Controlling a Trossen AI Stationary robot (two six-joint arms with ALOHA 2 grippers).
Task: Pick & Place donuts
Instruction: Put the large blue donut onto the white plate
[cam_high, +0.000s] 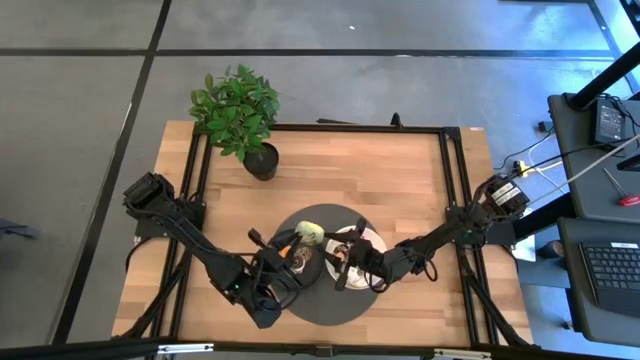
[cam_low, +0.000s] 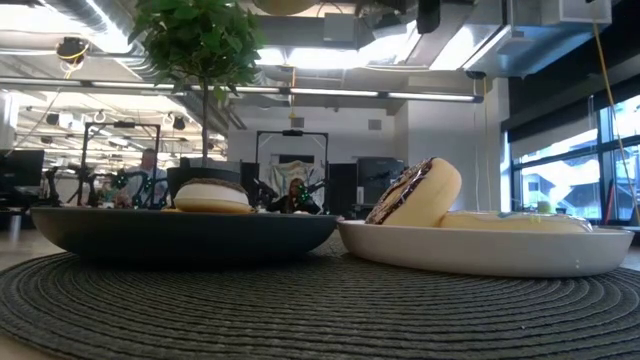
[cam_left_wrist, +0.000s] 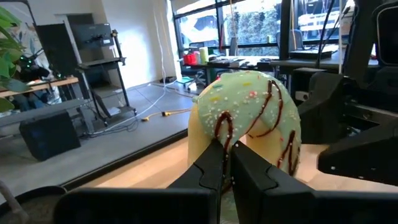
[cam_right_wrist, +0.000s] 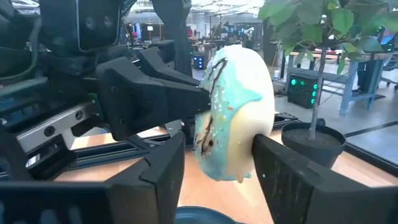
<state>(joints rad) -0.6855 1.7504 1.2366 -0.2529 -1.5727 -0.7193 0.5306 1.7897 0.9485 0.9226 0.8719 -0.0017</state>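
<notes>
Handover in progress above the dark grey plate (cam_high: 322, 300): left gripper (cam_left_wrist: 227, 163) pinched the green donut (cam_left_wrist: 249, 118); right gripper (cam_right_wrist: 217, 158) straddled it, jaws apart. Next: right closes, left releases.

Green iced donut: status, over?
Left pincer shut on green iced donut, lifted between the plates. Right pincer open around the same donut, mid-handover. Nothing in the way.

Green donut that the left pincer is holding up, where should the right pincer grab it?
Probably the ring's free side, away from the left pincer, closing on the iced face and the plain underside. The green donut stands on edge, pinched at one rim, and the open right pincer straddles both faces.
</notes>
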